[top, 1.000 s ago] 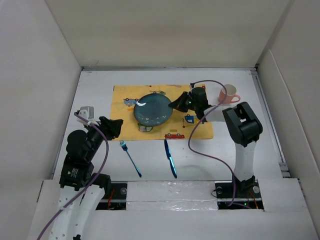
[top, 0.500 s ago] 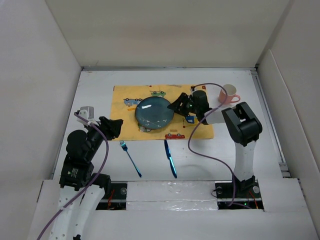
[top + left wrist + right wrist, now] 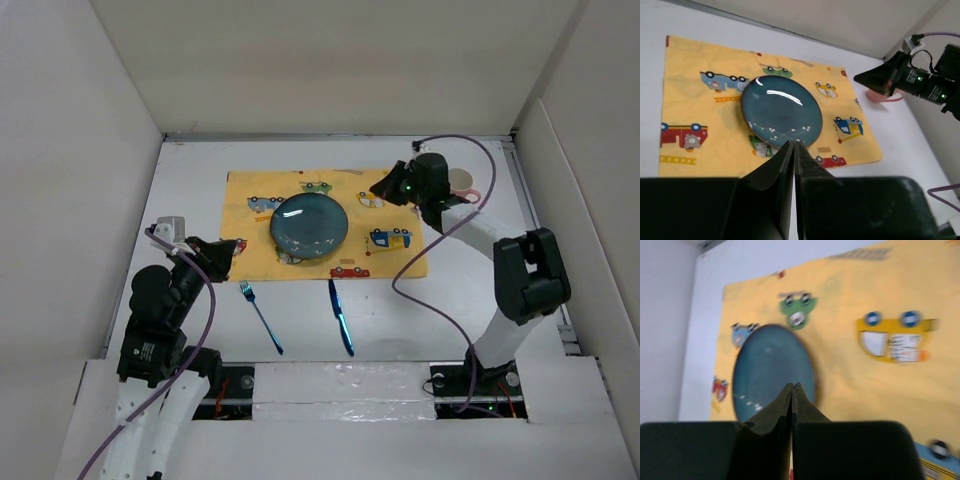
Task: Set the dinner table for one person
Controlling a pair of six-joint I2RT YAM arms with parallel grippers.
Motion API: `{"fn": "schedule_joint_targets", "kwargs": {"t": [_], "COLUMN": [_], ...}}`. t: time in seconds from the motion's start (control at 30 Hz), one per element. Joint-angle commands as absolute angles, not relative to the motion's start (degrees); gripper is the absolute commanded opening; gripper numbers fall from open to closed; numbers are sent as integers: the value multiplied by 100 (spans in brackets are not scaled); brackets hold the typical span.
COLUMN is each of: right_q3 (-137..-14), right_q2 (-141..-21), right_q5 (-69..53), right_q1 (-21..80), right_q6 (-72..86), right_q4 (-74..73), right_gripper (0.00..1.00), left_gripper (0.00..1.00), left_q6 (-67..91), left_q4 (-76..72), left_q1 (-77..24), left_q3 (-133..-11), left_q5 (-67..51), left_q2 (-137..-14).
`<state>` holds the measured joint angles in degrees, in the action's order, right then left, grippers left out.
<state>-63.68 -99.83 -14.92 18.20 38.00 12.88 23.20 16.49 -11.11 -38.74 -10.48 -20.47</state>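
Note:
A dark blue plate [image 3: 309,224] lies flat in the middle of the yellow car-print placemat [image 3: 250,245] on the white dinner table [image 3: 185,180]. Near the front, a blue fork [image 3: 260,316] and a blue knife [image 3: 340,316] lie on the bare table below the mat. A pink mug [image 3: 463,184] stands off the mat's right edge, partly hidden by my right arm. My right gripper [image 3: 380,190] hovers over the mat's upper right corner, shut and empty. My left gripper [image 3: 238,247] is at the mat's lower left corner, shut with nothing in it. The plate [image 3: 781,110] [image 3: 772,371] shows beyond both sets of fingertips.
Tall white walls enclose the table on the left, back and right. A purple cable [image 3: 420,300] loops from my right arm over the table's right front area. The mug [image 3: 880,94] sits close to the right wall.
My right gripper pulled back from the plate to the upper right toward the mug, still shut. The plate shifted slightly right onto the mat's middle. My left gripper shut.

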Motion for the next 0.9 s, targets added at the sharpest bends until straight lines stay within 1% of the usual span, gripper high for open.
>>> {"fn": "schedule_joint_targets", "kwargs": {"t": [0.0, 0.13, 0.17, 0.2, 0.23, 0.27, 0.3, 0.33, 0.37, 0.4, 0.47, 0.57, 0.77, 0.87], "right_q3": [-6547, -6680, -6662, -6636, -6566, -6531, -6530, -6748, -6941, -7126, -7687, -8129, -8086, -8209], "right_q2": [-9240, -8781, -8711, -8658, -8622, -8648, -8709, -8997, -9157, -9324, -9832, -10255, -10564, -10845], "right_q5": [-793, 654, 920, 1210, 1674, 1792, 1776, 1575, 1582, 1599, 1608, 1643, 1503, 1477], "right_q1": [1162, 458, 344, 151, 71, -8, -183, -272, -342, -395, -475, -580, -633, -633], "right_q6": [3165, 2927, 2909, 2935, 2979, 2962, 2927, 2901, 2909, 2900, 2804, 2672, 2671, 2698], "right_q4": [485, -165, -263, -264, -142, -54, 147, 45, -156, -315, -684, -1169, -1081, -1204], "right_gripper": [0, 0, 1, 14, 24, 33, 51, 55, 57, 58, 59, 59, 55, 50], "left_gripper": [0, 0, 2, 7, 11, 17, 19, 21, 24, 25, 28, 29, 30, 30], "left_q6": [2294, 2285, 2285, 2276, 2276, 2276, 2285, 2276, 2276, 2285, 2285, 2294, 2303, 2294], "left_q4": [1424, 1415, 1415, 1432, 1441, 1441, 1441, 1441, 1450, 1459, 1459, 1476, 1477, 1477], "left_q1": [-1081, -1081, -1081, -1081, -1081, -1133, -1134, -1134, -1186, -1187, -1239, -1239, -1239, -1239], "left_q3": [-3832, -3823, -3832, -3849, -3841, -3841, -3841, -3841, -3858, -3858, -3858, -3867, -3867, -3867], "left_q5": [-1072, -1125, -1125, -1116, -1108, -1107, -1107, -1099, -1046, -1037, -1037, -967, -967, -984], "left_q2": [-1969, -1899, -1890, -1890, -1872, -1855, -1820, -1802, -1802, -1828, -1802, -1723, -1705, -1714]}}
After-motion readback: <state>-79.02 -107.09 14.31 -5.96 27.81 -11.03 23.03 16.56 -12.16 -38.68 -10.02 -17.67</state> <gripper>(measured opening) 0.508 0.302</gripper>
